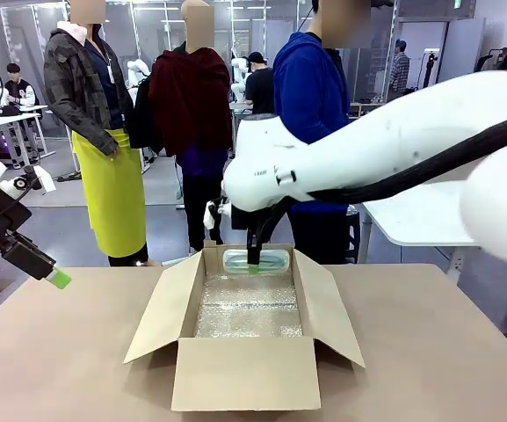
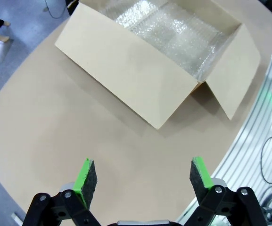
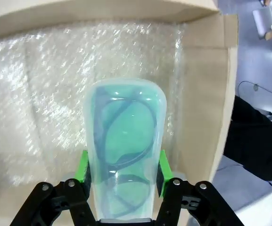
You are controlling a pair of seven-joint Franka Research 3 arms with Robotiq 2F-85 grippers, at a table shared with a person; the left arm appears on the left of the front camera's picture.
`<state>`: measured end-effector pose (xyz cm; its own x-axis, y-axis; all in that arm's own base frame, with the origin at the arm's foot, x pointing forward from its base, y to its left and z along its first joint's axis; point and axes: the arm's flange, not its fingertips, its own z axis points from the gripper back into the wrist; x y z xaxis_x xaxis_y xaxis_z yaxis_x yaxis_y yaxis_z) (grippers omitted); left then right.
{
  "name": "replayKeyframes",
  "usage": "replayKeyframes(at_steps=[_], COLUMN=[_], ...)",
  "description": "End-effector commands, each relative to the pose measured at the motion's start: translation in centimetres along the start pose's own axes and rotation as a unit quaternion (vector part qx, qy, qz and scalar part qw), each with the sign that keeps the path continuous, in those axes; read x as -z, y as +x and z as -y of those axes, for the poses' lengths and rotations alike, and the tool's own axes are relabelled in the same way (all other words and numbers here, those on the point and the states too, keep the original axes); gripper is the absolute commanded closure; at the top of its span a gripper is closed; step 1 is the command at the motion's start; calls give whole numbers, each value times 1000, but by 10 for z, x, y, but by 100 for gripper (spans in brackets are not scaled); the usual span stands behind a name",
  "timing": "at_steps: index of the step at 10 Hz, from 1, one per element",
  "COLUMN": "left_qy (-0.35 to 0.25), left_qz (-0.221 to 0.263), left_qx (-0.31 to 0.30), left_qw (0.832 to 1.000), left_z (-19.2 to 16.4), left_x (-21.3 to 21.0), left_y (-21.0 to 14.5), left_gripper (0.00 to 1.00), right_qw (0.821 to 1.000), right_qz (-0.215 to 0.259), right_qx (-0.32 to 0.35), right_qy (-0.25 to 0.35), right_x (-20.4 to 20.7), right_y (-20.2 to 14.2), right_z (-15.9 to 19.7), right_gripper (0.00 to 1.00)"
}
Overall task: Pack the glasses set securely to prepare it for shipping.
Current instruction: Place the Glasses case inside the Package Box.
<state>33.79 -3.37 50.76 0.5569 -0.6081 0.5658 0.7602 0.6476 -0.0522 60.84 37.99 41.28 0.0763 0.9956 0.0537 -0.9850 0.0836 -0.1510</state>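
Right wrist view: the right gripper (image 3: 122,170) squeezes the mint-green case (image 3: 125,127) by its long sides. The case lies flat, long way across the far end of the box (image 1: 244,374), right over the bubble wrap (image 3: 37,94). The left gripper (image 2: 139,175) is spread wide, well away.

I see the mint case (image 3: 125,117) as glossy semi-clear plastic, box (image 1: 244,374) matt cardboard, bubble wrap (image 1: 249,309) shiny crinkled film, table (image 1: 438,352) matt, maybe laminate.

The right arm reaches in from 3 o'clock, right gripper (image 1: 255,262) pointing down, clamped on the mint-green glasses case (image 3: 124,122). At 9 o'clock the left gripper (image 2: 143,176) hangs, jaws wide apart.
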Motion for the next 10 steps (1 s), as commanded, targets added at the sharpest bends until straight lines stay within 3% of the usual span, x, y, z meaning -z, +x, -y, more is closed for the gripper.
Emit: replayKeyframes(at_steps=[1,5,6,7,9,10], left_qy=[-8,-8,-8,-8,-8,-8], left_qz=[8,8,8,8,8,8], left_qx=[3,3,3,3,3,3], left_qw=[1000,1000,1000,1000,1000,1000], left_z=[-1,-1,-1,-1,-1,-1], left_x=[-2,-2,-2,-2,-2,-2], left_y=[-1,-1,-1,-1,-1,-1], left_gripper=[0,0,0,0,0,0], right_qw=[1000,999,999,999,999,999], right_qz=[-3,-15,-19,-24,-22,-20], right_qx=[18,11,6,6,10,25], right_qy=[-13,30,37,42,44,34], right_x=[24,61,61,63,63,57], right_y=[17,17,19,19,18,17], right_z=[16,32,32,34,33,30], right_gripper=[64,64,13,0,0,22])
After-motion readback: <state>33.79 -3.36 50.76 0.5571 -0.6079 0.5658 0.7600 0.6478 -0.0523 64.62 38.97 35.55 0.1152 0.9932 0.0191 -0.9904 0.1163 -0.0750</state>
